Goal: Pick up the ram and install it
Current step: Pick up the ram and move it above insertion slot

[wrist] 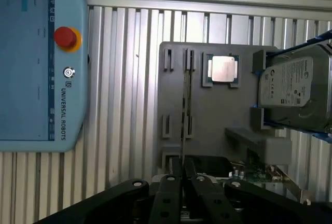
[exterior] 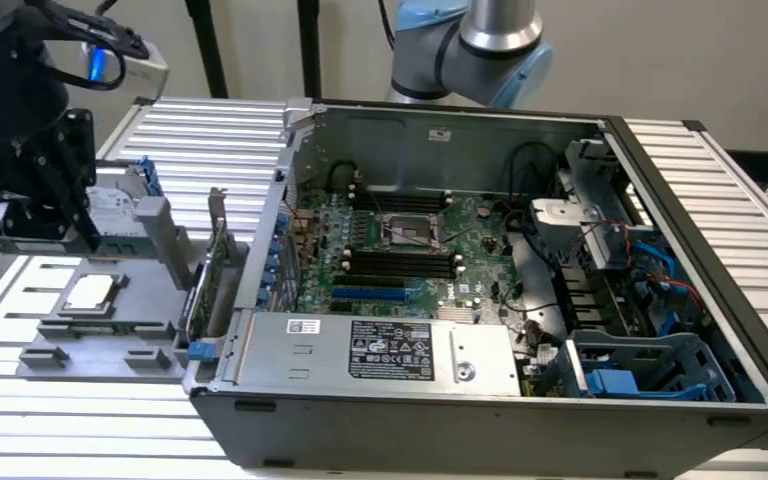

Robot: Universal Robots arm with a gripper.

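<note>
The open computer case [exterior: 491, 420] is standing on the slatted metal surface [exterior: 77, 440], to the exterior view's right of the gray tray [wrist: 218, 115]. A blue teach pendant [wrist: 31, 79] is sitting apart from the tray, off the edge farthest from the hard drive [wrist: 293, 86]. The drive is resting in a blue-edged holder along the tray's opposite edge. The gripper [wrist: 182, 171] is hanging low over the tray, above one end of its row of narrow clips; the jaws are closed. A green card [wrist: 254, 175] is standing at the tray's corner near the hard drive. A silver-topped processor [wrist: 223, 69] is lying in a square pocket of the tray. The ram [wrist: 183, 99] is showing as a thin dark strip seen edge-on, held in the gripper's jaws above the tray.
</note>
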